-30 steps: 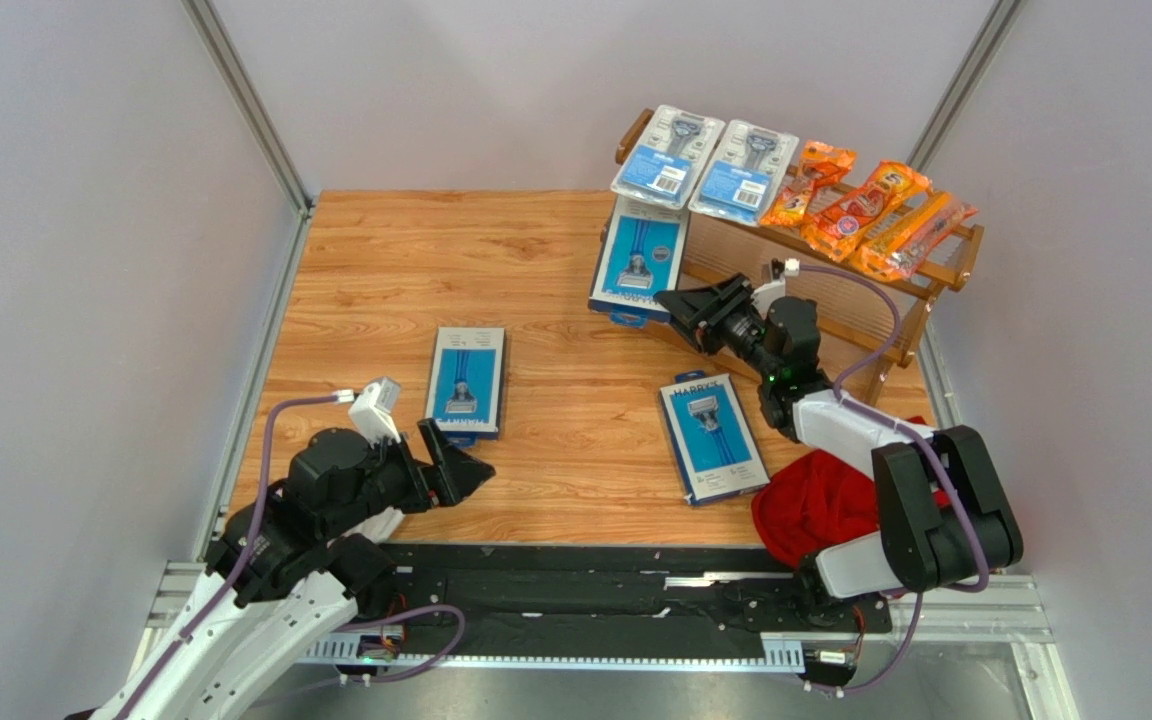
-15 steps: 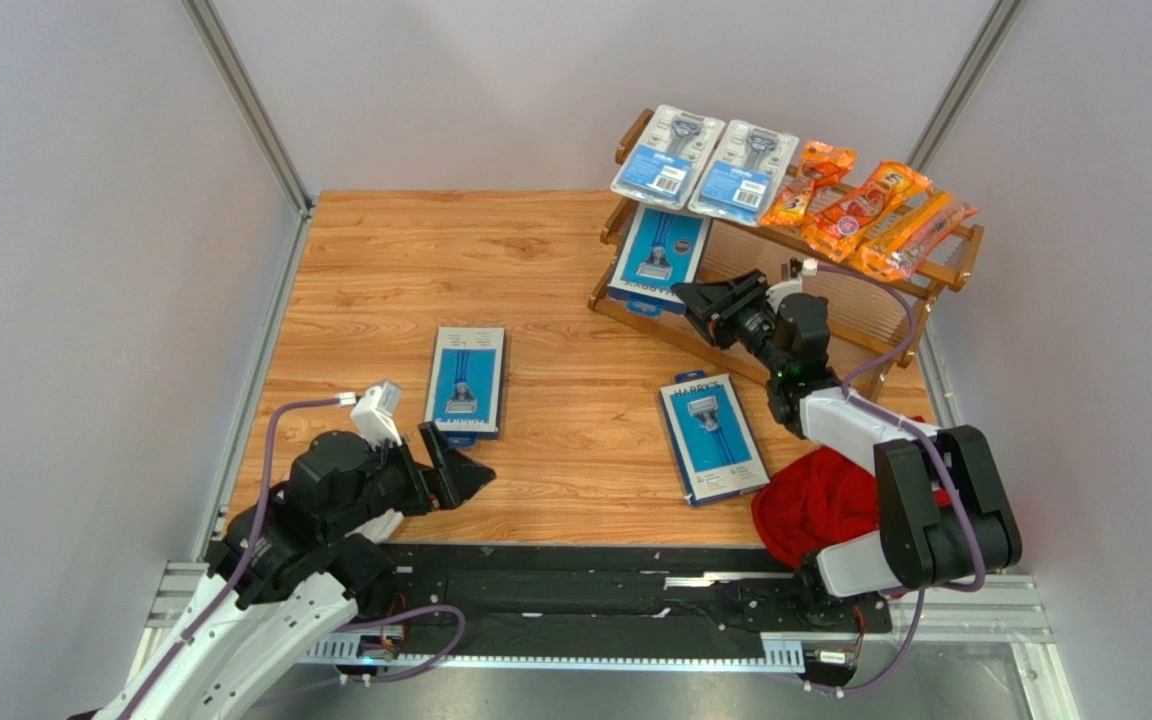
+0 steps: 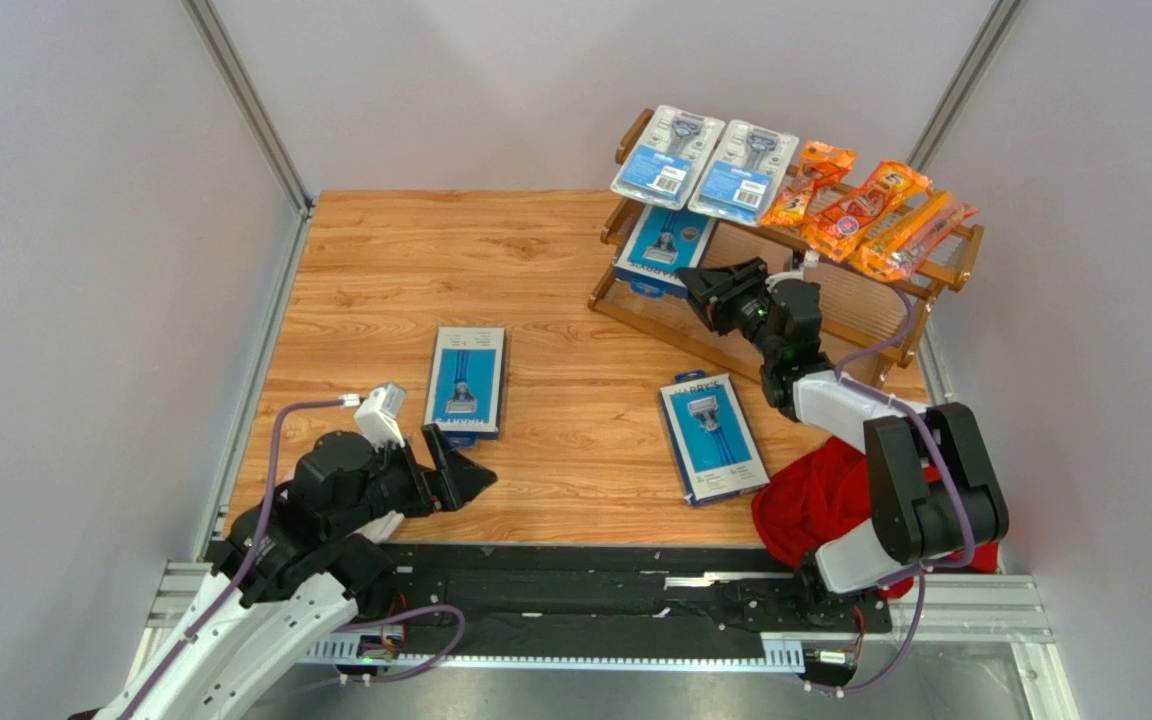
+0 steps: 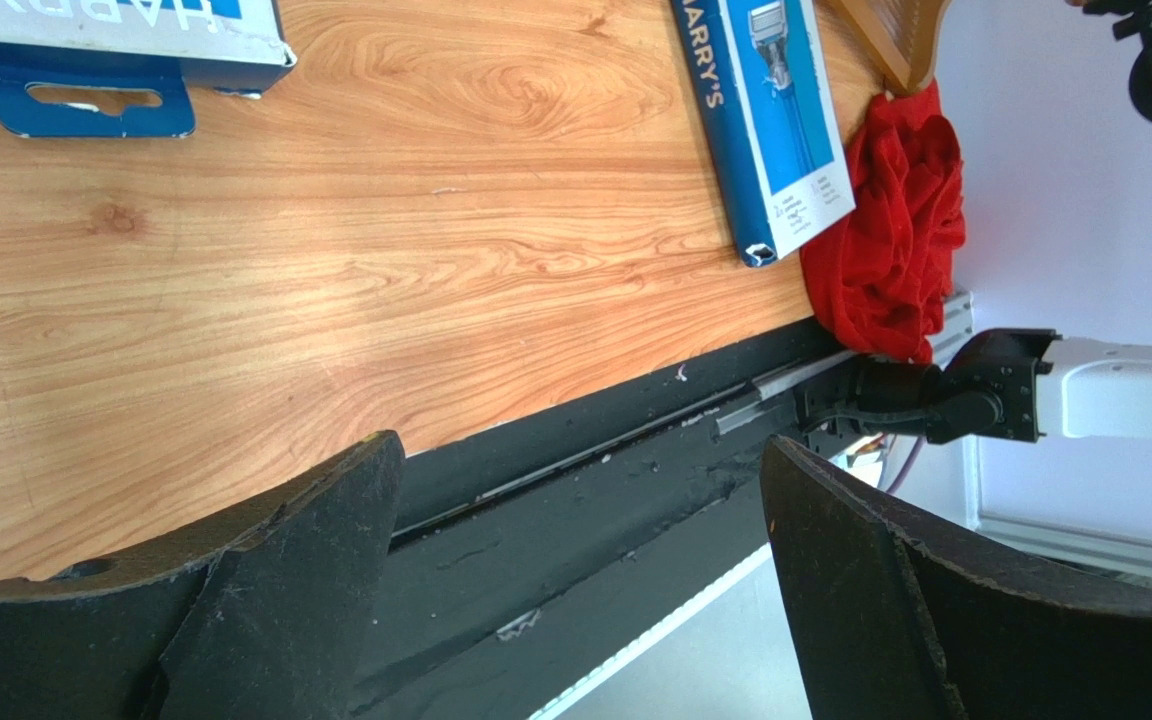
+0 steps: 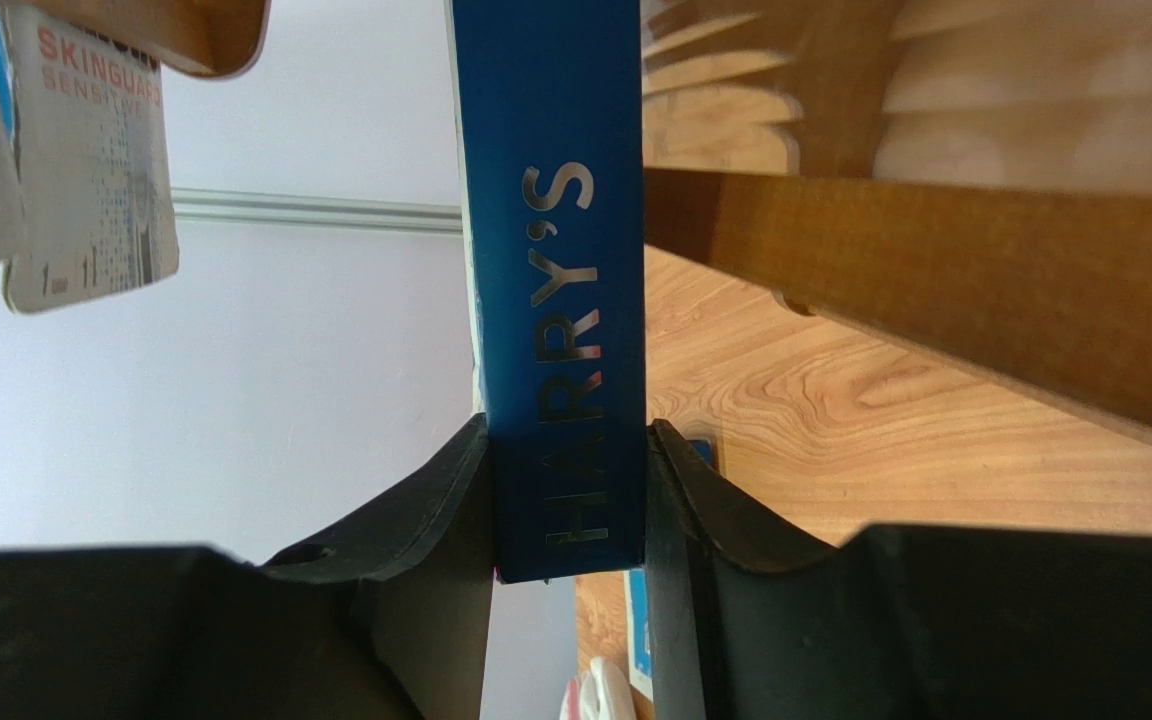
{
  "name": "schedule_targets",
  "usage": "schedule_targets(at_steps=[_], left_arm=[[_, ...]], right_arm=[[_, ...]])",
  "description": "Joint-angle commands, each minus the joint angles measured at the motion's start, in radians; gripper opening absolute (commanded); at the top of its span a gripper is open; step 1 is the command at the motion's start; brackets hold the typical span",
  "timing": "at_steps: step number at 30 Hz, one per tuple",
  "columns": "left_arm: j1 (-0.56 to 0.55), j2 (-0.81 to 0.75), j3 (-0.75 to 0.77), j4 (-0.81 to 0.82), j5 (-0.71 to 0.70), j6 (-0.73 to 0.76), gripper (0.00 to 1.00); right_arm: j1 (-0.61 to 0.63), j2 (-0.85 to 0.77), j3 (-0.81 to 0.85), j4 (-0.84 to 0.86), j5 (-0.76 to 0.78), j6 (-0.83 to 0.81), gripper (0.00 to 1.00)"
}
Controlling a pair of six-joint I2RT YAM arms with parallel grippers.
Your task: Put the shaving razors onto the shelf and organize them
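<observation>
Over the wooden table [image 3: 387, 270], the right gripper [image 5: 567, 450] clamps a flat blue razor box [image 5: 552, 225]; it should slide level onto the brown slatted shelf [image 3: 853, 300]. The left gripper [image 4: 582, 495] gapes empty.

A wooden table [image 3: 387, 270] carries one blue box [image 3: 467, 383] near its left edge and a second blue box [image 3: 711, 437] right of centre, with a red cloth [image 3: 823, 503] at the near right corner and a wooden shelf [image 3: 860, 308] at the far right corner.

Open wooden tabletop [image 3: 387, 270] spans my far left. Mid-table, one flat blue razor box [image 3: 467, 383] lies just beyond my spread left gripper [image 3: 459, 465], a second blue box [image 3: 711, 435] beside a crumpled red cloth [image 3: 815, 495]. The brown two-tier slatted shelf [image 3: 856, 311] blocks the far right, its top covered in razor packs [image 3: 668, 155], my right gripper [image 3: 695, 282] clamping a third blue box [image 3: 662, 240] at its lower left.
</observation>
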Motion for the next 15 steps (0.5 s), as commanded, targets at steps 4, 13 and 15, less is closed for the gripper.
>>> schedule_targets(at_steps=[4, 13, 15], left_arm=[[0.004, -0.006, -0.011, 0.035, 0.019, 0.005, 0.96], [0.002, -0.004, -0.014, 0.038, 0.026, 0.005, 0.96], [0.002, -0.006, -0.014, 0.037, 0.028, 0.005, 0.96]], right_arm=[[-0.001, 0.064, 0.112, 0.077, 0.042, 0.045, 0.0], [0.022, 0.13, 0.183, 0.054, 0.082, 0.066, 0.0], [0.027, 0.147, 0.198, 0.039, 0.085, 0.066, 0.0]])
